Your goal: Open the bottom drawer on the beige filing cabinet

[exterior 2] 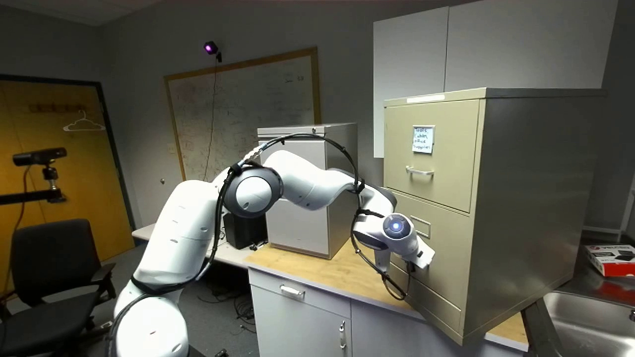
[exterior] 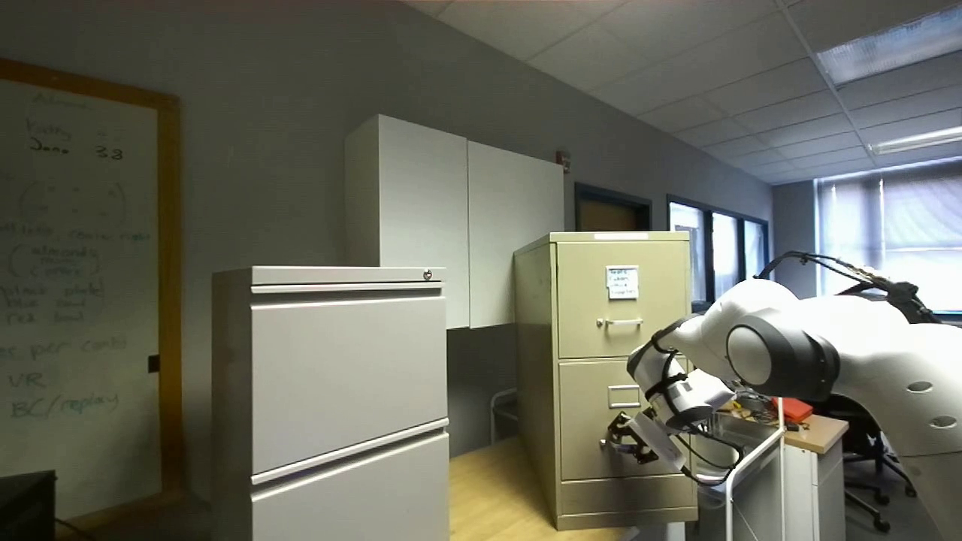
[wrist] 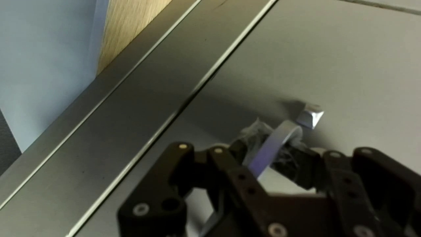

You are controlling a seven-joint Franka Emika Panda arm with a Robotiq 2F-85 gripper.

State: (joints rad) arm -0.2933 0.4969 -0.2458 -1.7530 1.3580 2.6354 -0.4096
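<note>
Wrist view: the claw point(wrist: 272, 156) clamps the bottom drawer's point(wrist: 355, 82) handle point(wrist: 276, 143), whose long axis slants up rightward.

Tool point(wrist: 272, 158): blurring and running off the wrist view's bottom edge; hiding largely behind the arm point(exterior 2: 302, 183) in an exterior view.
Drawer handle point(wrist: 268, 151): hiding partly behind the fingers point(wrist: 232, 169) in the wrist view.
Bottom drawer point(exterior: 582, 412): hiding partly behind the arm in both exterior views.
Whiteboard point(exterior: 83, 447): running off the left edge in an exterior view.
</note>
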